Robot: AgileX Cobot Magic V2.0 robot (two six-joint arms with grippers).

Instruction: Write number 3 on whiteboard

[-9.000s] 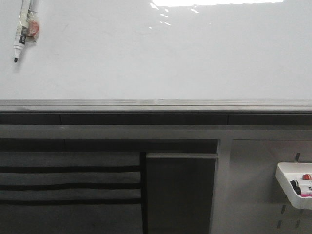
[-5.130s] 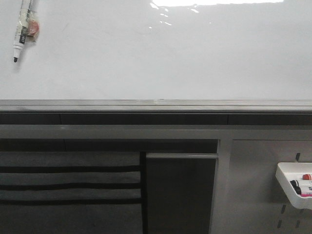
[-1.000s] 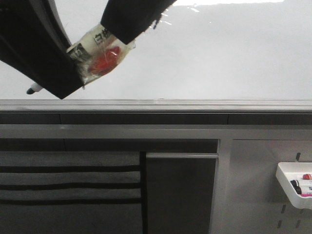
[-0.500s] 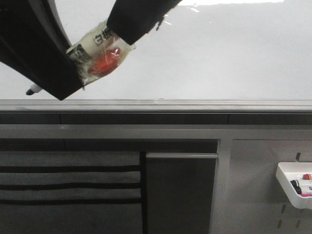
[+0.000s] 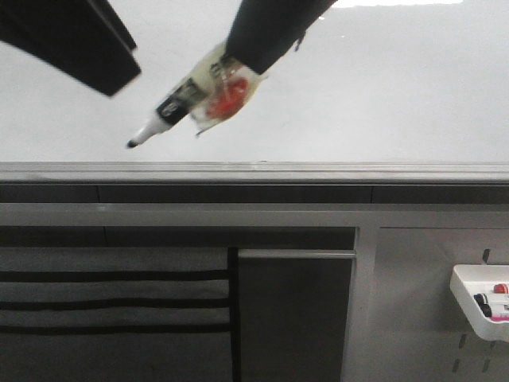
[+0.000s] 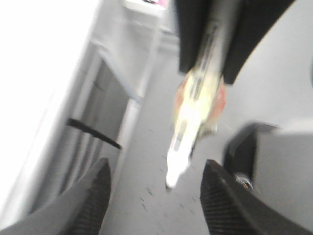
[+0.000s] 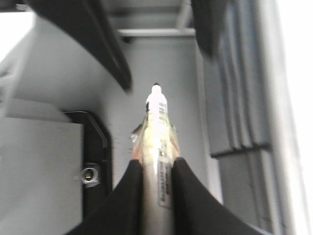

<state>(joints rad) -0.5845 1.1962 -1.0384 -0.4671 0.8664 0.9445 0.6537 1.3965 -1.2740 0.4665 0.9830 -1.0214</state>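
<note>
The whiteboard (image 5: 382,95) is glossy, white and blank; no number 3 shows on it. My right gripper (image 5: 237,65) reaches down from the top middle and is shut on a marker (image 5: 187,99) wrapped in clear tape with a red patch. The marker slants down-left, and its black tip (image 5: 131,144) hangs just above the grey ledge (image 5: 318,171). In the right wrist view the gripper (image 7: 157,169) clamps the marker barrel (image 7: 157,132). My left gripper (image 5: 107,76) is at the top left, open and empty, apart from the marker. In the left wrist view (image 6: 156,196) the marker (image 6: 195,107) hangs ahead of its open fingers.
Below the ledge are grey panels with black stripes (image 5: 111,302) and a dark cabinet door (image 5: 294,318). A white tray (image 5: 477,298) holding markers hangs at the lower right.
The marker first hung at the board's top left. Half a second ago both grippers were on it. My left gripper has let go and drawn up; my right gripper carried the marker rightward.
</note>
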